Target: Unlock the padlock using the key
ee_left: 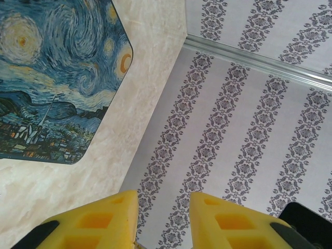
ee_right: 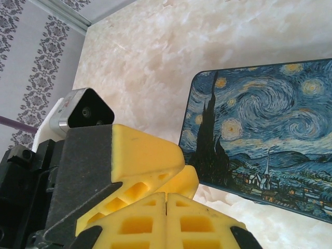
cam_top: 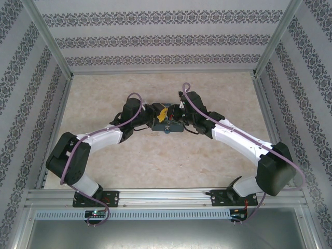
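Plainly, the left gripper (ee_left: 162,201) holds its jaws spread and empty beside the rectangular blue-and-yellow swirl-painted tin (ee_left: 57,78) at the middle of the table (cam_top: 155,171). The tiny blue-grey padlock (cam_top: 167,130) seems to lie just at the tin's near edge, unheld, so a push would likely skid it. The right gripper (ee_right: 166,207) has its jaws pressed together; any key between them is hidden.

The left arm (cam_top: 98,137) and the right arm (cam_top: 238,140) bend at the elbow and reach inward, wrists almost meeting. The left claw (ee_left: 163,220) holds its yellow fingers (ee_left: 98,223) parted. The right claw (ee_right: 166,220) is pressed closed, with a left finger just above and left of it.
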### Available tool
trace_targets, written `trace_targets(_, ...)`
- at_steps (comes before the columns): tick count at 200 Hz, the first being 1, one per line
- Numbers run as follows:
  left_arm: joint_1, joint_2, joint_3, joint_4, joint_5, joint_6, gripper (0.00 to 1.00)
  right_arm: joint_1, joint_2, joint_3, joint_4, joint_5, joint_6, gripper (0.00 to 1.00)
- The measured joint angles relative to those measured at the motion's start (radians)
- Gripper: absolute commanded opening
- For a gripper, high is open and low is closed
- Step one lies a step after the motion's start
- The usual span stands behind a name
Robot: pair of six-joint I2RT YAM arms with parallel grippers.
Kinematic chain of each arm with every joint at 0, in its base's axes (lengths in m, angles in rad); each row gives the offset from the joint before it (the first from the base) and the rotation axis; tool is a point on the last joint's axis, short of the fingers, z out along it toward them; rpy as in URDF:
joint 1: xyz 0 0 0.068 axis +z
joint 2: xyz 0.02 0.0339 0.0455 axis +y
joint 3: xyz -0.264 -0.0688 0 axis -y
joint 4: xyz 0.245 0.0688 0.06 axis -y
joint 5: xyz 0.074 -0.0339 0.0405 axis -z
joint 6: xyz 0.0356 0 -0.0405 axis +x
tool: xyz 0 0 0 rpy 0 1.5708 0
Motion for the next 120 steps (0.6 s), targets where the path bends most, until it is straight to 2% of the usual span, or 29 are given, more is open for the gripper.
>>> trace_targets(24, 0.0, 0.0, 0.0, -0.001, 0.0, 0.001, 0.3, 0.0, 0.0, 0.0, 0.0, -0.002, 0.0, 0.0)
trace_targets(44, 0.0, 0.0, 0.0, -0.001, 0.0, 0.001, 0.26, 0.0, 0.0, 0.0, 0.0, -0.003, 0.001, 0.0)
trace_targets(86, 0.0, 0.0, 0.0, 0.0, 0.0, 0.008, 0.14, 0.0, 0.0, -0.001, 0.002, -0.003, 0.003, 0.0)
trace_targets(113, 0.0, 0.0, 0.003, 0.001, -0.002, 0.012, 0.0, 0.0, 0.001, -0.002, -0.005, -0.005, 0.003, 0.0)
trace_targets(120, 0.0, -0.002, 0.006, 0.0, -0.004, 0.016, 0.0, 0.0, 0.002, -0.002, -0.008, -0.007, 0.003, 0.0)
